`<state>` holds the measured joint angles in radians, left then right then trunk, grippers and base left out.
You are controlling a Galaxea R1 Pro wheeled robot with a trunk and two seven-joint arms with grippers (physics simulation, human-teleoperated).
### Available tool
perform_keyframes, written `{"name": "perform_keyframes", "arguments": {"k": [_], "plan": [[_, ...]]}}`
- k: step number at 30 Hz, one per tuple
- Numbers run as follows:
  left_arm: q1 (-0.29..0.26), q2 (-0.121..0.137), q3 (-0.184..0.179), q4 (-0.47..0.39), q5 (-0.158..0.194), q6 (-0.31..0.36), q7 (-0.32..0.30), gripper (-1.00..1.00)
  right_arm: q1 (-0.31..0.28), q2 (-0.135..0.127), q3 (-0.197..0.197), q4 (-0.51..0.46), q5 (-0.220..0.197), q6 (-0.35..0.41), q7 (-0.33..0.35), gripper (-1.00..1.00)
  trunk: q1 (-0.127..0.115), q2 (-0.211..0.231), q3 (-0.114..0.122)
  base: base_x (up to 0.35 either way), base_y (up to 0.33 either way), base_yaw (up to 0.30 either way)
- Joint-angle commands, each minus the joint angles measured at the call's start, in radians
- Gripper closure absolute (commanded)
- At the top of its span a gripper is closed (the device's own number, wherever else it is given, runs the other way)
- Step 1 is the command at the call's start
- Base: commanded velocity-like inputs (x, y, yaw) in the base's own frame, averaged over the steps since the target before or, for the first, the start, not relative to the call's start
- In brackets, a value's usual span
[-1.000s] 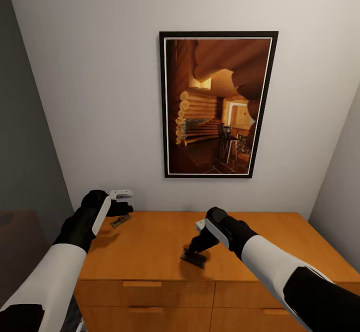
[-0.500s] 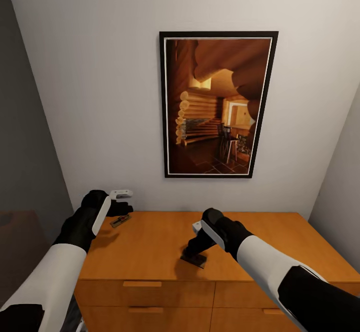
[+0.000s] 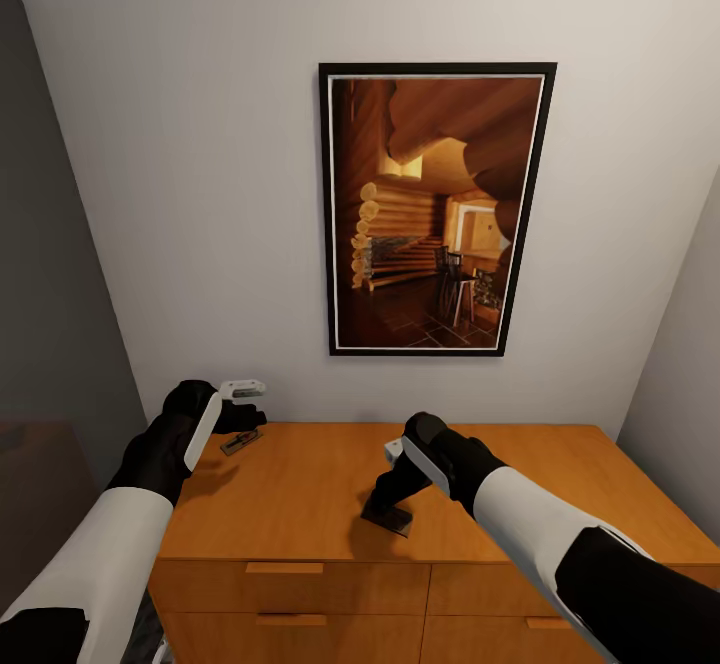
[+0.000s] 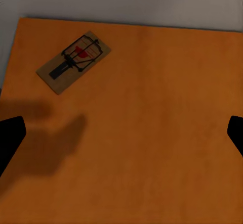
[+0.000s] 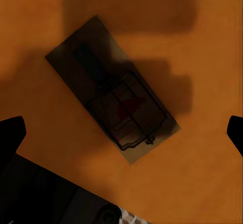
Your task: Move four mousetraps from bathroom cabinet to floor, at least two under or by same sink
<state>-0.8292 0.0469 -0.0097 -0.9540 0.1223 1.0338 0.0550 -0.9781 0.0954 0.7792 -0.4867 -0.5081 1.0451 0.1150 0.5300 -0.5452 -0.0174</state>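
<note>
The orange-brown cabinet [image 3: 300, 504] stands against the wall, and two mousetraps lie on its top. One mousetrap [image 3: 241, 441] is at the back left corner, just below my left gripper [image 3: 243, 416]. In the left wrist view that mousetrap [image 4: 74, 62] lies ahead and to the side of the open left gripper [image 4: 121, 135], apart from both fingertips [image 4: 10, 135]. My right gripper [image 3: 390, 502] hovers close over the second mousetrap [image 3: 388, 520] near the middle of the top. In the right wrist view this mousetrap [image 5: 114, 105] lies between the wide-open fingertips [image 5: 11, 133], untouched.
A large framed picture [image 3: 435, 209] hangs on the white wall above the cabinet. Drawer fronts [image 3: 290, 594] with groove handles face me below the top. A dark grey surface [image 3: 50, 324] bounds the left side, and a grey wall [image 3: 685, 344] closes the right.
My right gripper has shifted slightly left and settled over the middle mousetrap. The left arm and both mousetraps have not moved.
</note>
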Motion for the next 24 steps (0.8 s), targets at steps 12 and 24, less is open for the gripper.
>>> {"name": "perform_keyframes", "arguments": {"k": [12, 24], "plan": [[-0.001, -0.005, -0.004, -0.004, 0.004, 0.006, 0.007, -1.00, -0.008, 0.004, 0.005, -0.005, 0.010, 0.002, 0.011, -1.00, 0.001, -0.002, -0.002, 0.000, 0.000, 0.000], [0.000, -0.036, -0.008, 0.007, 0.003, 0.005, 0.008, -1.00, -0.008, 0.004, 0.005, -0.016, 0.010, 0.002, 0.011, -1.00, 0.001, -0.002, -0.002, 0.000, 0.000, 0.000]]}}
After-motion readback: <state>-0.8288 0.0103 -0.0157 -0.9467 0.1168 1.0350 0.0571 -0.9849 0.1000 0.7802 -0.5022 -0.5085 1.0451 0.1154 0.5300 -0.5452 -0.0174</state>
